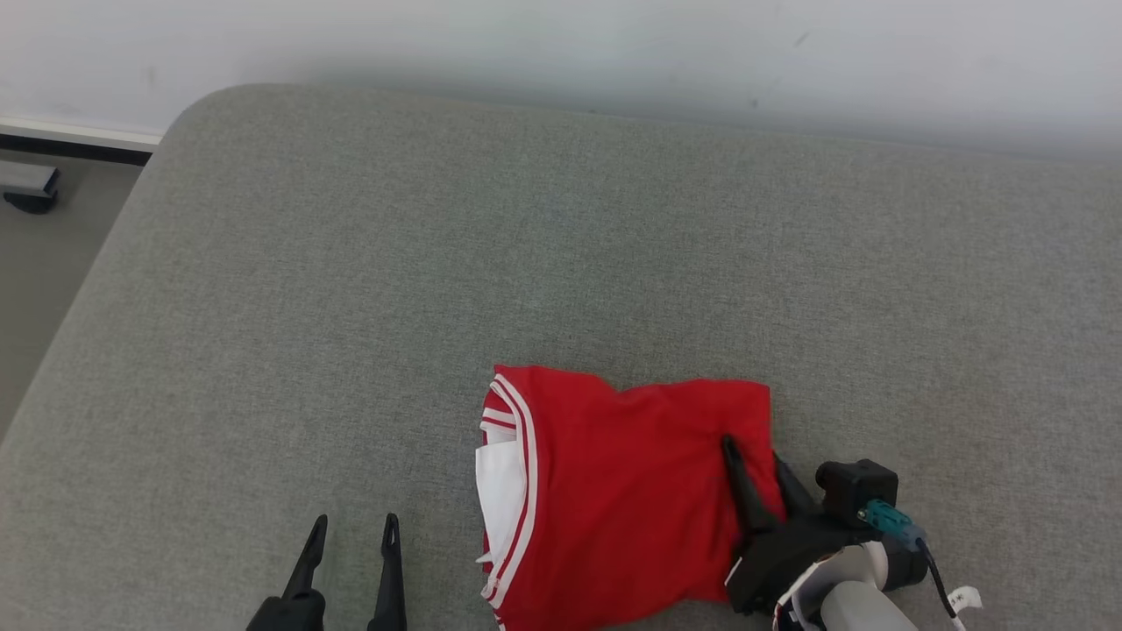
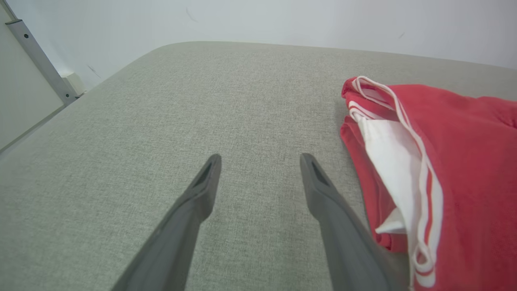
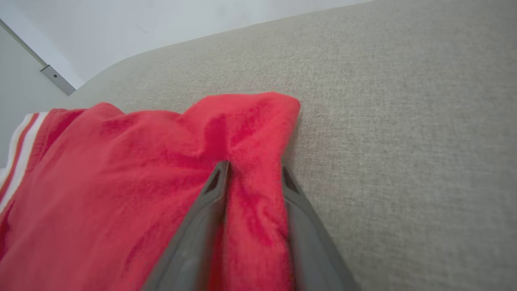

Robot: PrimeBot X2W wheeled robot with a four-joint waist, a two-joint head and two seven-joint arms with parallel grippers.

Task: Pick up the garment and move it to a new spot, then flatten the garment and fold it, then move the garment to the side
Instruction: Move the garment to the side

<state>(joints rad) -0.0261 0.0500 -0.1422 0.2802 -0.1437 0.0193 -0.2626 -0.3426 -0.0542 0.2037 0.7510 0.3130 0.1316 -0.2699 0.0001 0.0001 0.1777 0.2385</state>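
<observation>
Garment [image 1: 614,491], red with white stripes along one edge, is lying folded on the near middle of the grey cushion [image 1: 438,263], striped edge facing the robot's left. Right gripper [image 1: 752,450] is resting on its right edge, and in the right wrist view its fingers [image 3: 210,194] are pinching a raised ridge of red cloth [image 3: 121,182] between them. Left gripper [image 1: 355,520] is hovering just left of the garment, fingers spread and holding nothing, apart from the striped edge [image 2: 420,182]. A pale wall [image 1: 614,44] is standing behind the cushion.
</observation>
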